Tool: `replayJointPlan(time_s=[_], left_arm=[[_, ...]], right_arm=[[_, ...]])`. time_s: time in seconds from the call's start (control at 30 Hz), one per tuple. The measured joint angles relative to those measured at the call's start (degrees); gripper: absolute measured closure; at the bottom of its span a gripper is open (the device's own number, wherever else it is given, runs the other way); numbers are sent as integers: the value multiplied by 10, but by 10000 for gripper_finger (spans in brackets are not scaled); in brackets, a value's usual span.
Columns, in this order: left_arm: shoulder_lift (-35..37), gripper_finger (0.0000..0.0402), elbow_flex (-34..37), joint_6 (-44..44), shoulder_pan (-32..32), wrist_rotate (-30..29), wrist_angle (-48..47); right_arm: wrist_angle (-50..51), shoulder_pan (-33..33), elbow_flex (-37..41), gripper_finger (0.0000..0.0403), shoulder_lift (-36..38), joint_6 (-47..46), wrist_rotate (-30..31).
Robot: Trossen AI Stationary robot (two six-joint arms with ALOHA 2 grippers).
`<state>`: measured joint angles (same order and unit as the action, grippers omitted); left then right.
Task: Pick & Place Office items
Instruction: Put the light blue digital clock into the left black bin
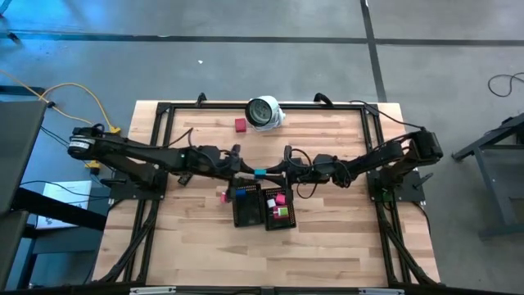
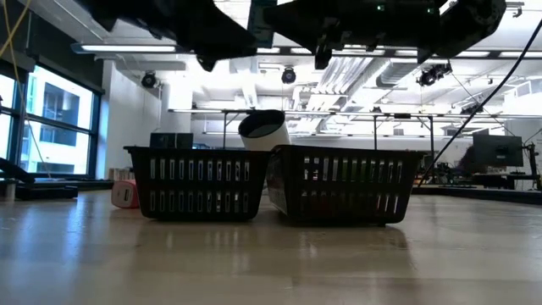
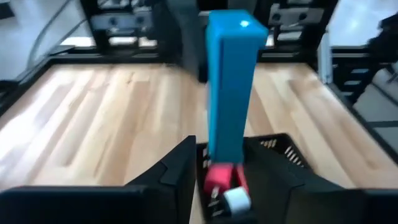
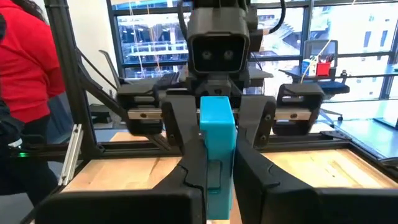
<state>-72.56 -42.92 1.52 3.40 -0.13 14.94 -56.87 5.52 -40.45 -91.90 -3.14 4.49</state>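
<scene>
High view: both arms reach in from the desk's left and right edges and meet over its middle, just above the two black mesh trays (image 1: 260, 206) that sit side by side near the centre. Between the two grippers hangs a blue piece (image 1: 259, 173), one of the office items, held off the desk.

The right wrist view shows the right gripper (image 4: 216, 163) pinched tight on the blue piece (image 4: 217, 149), its dark fingers (image 4: 186, 165) pressed against both flanks of the block. Facing it, the left arm's wrist and fingers bracket the far end of the same block.

From the left wrist view, the left gripper (image 3: 224, 168) stands partly parted around the lower end of the blue piece (image 3: 231, 87); whether its fingers actually press on the block I cannot tell. Beneath it a red piece with a white round part (image 3: 225, 185) lies in a tray.

The left tray (image 1: 246, 205) holds a single blue block, the right tray (image 1: 280, 209) pink and green pieces. A pink piece (image 1: 223, 196) lies on the desk just beside the left tray's outer side. A red piece (image 1: 240, 124) rests near the far edge, close to the round white-and-grey object (image 1: 264, 113).

Low view: the trays (image 2: 271, 183) stand touching on the desk, arms overhead.
</scene>
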Motion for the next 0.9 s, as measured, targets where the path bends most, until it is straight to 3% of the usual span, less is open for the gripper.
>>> replayJointPlan(time_s=[0.2,0.43,0.63,0.9], left_arm=[[93,280,-1,-5,10,-100,-103],[107,280,-68,25,6,-110,-260],[34,279,-153,78,-22,-67,-397],[-43,279,-219,96,-42,9,-448]], right_arm=[[71,0,0,368,17,-15,-2],[129,-3,0,368,15,-44,-20],[187,-3,-19,368,15,-48,-40],[239,-3,-33,368,15,-47,-47]])
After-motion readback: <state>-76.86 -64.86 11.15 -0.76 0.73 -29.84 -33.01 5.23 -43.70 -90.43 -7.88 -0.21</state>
